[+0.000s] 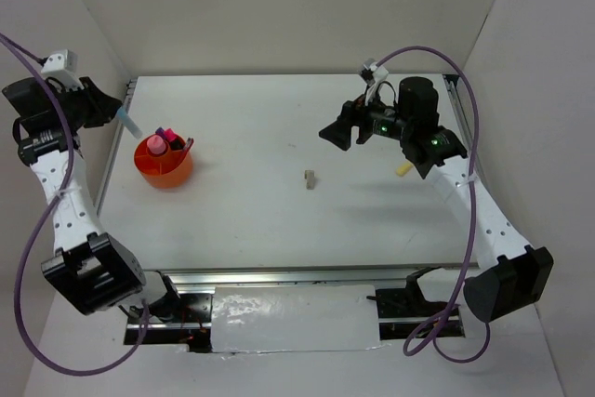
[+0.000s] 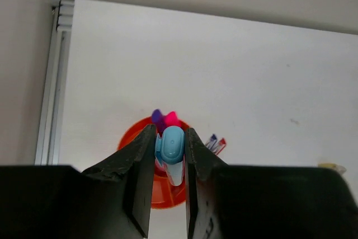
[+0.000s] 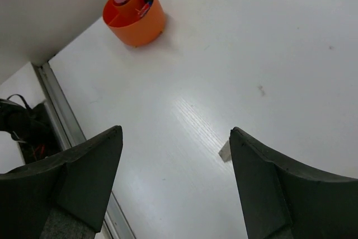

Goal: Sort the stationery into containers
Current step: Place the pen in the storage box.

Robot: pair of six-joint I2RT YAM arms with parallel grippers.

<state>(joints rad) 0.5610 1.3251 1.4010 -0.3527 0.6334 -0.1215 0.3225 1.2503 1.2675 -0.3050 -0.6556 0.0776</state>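
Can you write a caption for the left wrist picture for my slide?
Left gripper holds a light blue highlighter above the round orange plastic cup.

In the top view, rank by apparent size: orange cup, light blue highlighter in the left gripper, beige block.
1. orange cup.
2. light blue highlighter, only part showing past the left gripper, so its full size is unsure.
3. beige block, clearly smallest.

The cup [image 1: 164, 166] stands at the left of the table [image 1: 279, 220], with pens [image 1: 160, 142] upright in it. Above its left rim, the left gripper [image 1: 119, 113] grips a highlighter [image 1: 130, 123]. A block [image 1: 310, 177] lies near the centre. A second highlighter [image 1: 403, 170] lies further right, beside the right arm [image 1: 465, 192].
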